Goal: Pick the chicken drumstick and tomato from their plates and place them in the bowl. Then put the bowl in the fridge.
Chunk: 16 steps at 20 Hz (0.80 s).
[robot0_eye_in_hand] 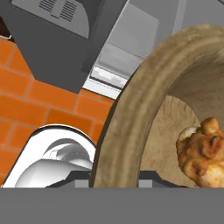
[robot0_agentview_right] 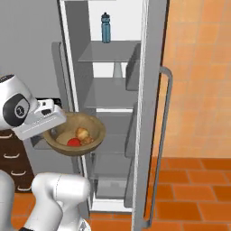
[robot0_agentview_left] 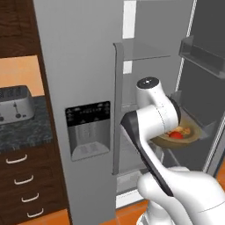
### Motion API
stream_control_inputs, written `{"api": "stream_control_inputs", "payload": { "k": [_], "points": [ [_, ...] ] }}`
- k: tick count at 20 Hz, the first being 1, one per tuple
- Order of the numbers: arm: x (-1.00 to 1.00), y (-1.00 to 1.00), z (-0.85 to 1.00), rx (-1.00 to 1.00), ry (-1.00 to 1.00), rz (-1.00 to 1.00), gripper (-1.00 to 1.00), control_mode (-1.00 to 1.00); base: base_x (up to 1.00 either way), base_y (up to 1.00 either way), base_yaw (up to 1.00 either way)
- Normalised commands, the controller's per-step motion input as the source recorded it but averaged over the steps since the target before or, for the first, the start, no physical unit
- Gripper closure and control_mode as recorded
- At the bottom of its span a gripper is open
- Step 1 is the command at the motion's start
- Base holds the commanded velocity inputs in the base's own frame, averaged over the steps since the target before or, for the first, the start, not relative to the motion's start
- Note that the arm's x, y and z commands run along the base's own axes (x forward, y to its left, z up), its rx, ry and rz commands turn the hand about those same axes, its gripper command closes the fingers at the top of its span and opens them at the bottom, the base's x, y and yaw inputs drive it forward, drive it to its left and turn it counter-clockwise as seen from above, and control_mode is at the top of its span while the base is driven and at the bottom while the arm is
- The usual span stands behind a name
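Note:
My gripper [robot0_agentview_right: 50, 128] is shut on the near rim of the brown wooden bowl [robot0_agentview_right: 92, 135], holding it level in front of the open fridge [robot0_agentview_right: 113, 97], about at its middle shelves. Inside the bowl lie the red tomato [robot0_agentview_right: 73, 142] and the golden-brown chicken drumstick [robot0_agentview_right: 83, 134]. From the left, the bowl [robot0_agentview_left: 193, 134] shows past my forearm, with the tomato [robot0_agentview_left: 176, 135] and the drumstick [robot0_agentview_left: 187, 130] in it. The hand view has the bowl's rim [robot0_eye_in_hand: 131, 109] running up between my fingers and the drumstick [robot0_eye_in_hand: 203, 151] at the right. The plates are out of view.
The fridge's right door [robot0_agentview_right: 153, 113] stands open beside the bowl; its left door with the dispenser panel [robot0_agentview_left: 88, 129] is closed. A blue bottle [robot0_agentview_right: 105, 28] stands on the top shelf. A toaster [robot0_agentview_left: 15, 105] sits on the dark counter to the left, above drawers [robot0_agentview_left: 22, 180].

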Motion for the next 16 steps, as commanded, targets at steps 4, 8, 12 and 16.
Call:
{"api": "stream_control_inputs", "payload": {
  "k": [4, 8, 12, 16],
  "points": [
    [0.0, 0.0, 0.0, 0.0, 0.0, 0.0, 1.0, 1.0, 0.41, -0.53, 0.0],
    [0.0, 0.0, 0.0, 0.0, 0.0, 0.0, 1.0, 1.0, 0.42, -0.07, 0.0],
    [0.0, 0.0, 0.0, 0.0, 0.0, 0.0, 1.0, 1.0, 0.5, 0.01, 0.0],
    [0.0, 0.0, 0.0, 0.0, 0.0, 0.0, 1.0, 1.0, 0.49, -0.01, 0.0]
  ]
}}
